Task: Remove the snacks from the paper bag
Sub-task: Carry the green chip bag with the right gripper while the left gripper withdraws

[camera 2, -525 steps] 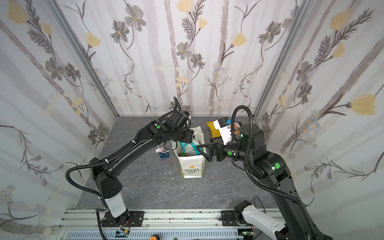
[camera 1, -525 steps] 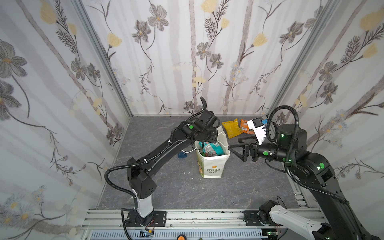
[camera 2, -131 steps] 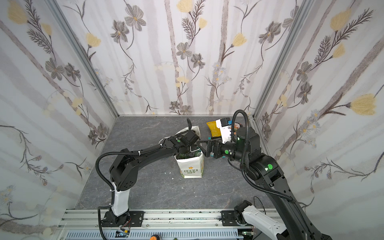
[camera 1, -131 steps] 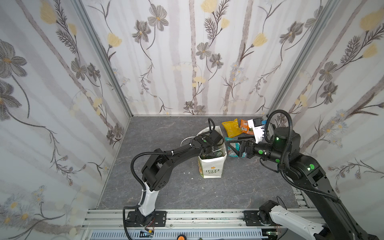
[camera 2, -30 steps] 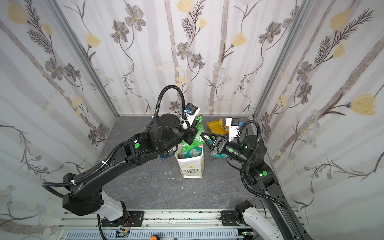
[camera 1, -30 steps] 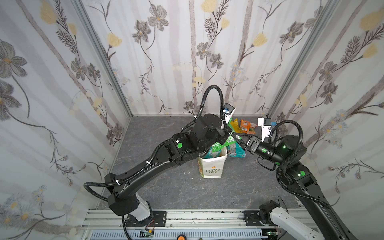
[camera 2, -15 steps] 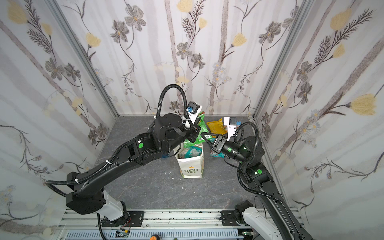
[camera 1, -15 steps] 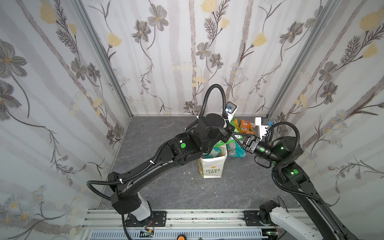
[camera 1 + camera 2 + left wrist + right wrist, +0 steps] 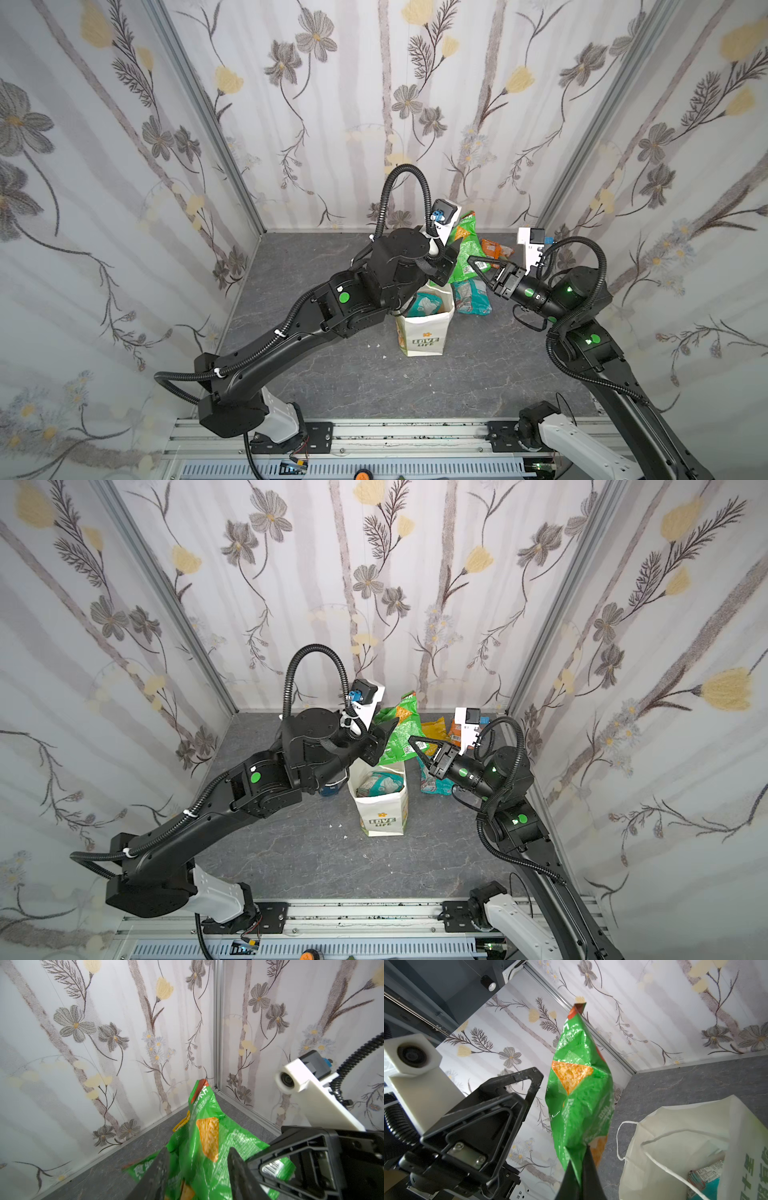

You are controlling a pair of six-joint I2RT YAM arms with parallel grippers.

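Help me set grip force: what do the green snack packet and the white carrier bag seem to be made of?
The green packet looks like thin plastic or foil film with a glossy finish: it has sharp crinkles and bright glints, though the exact film cannot be told. The paper bag looks like matte white paper: it has soft folds and creases and no shine.

"LOVE LIFE" on paper bag (image 9: pixel 426 341), unreadable Chinese characters on green packet (image 9: pixel 577 1095)
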